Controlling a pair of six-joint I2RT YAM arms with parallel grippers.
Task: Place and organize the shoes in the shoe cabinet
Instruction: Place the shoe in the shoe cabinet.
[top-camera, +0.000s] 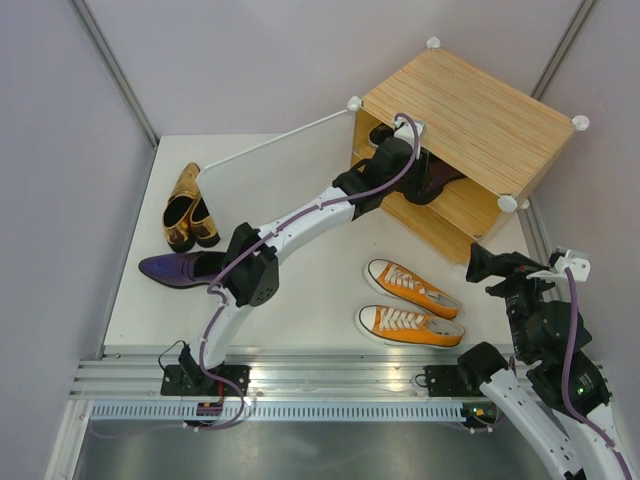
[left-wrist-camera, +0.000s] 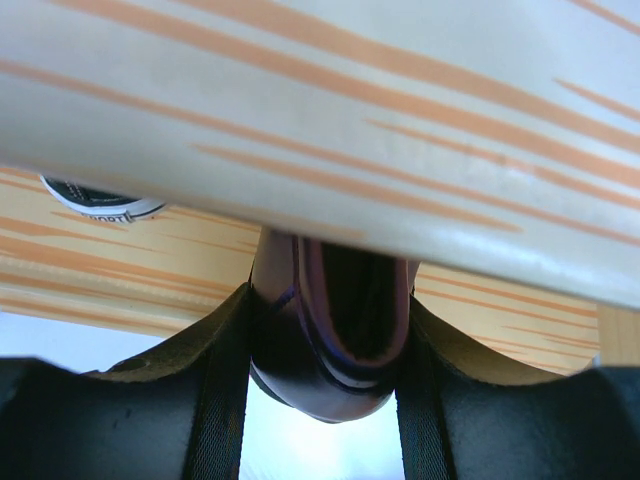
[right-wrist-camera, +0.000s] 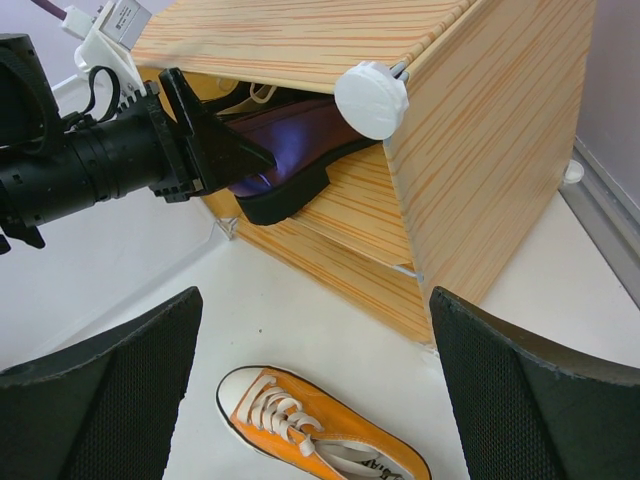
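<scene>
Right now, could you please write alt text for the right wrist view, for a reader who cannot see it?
The left tool holds a dark purple loafer at the open front of the wooden shoe cabinet, toe in the upper compartment, heel outside. One orange sneaker lies on the white table below, framed by the open right tool.

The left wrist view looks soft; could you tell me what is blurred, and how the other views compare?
Left wrist view: the light striped-grain wooden cabinet panel near the lens is blurred, the glossy dark purple loafer sharper. Right wrist view: crisp on the orange sneaker, the right gripper's black fingers soft. Top view: even light, glare on the shiny gold pumps.
</scene>
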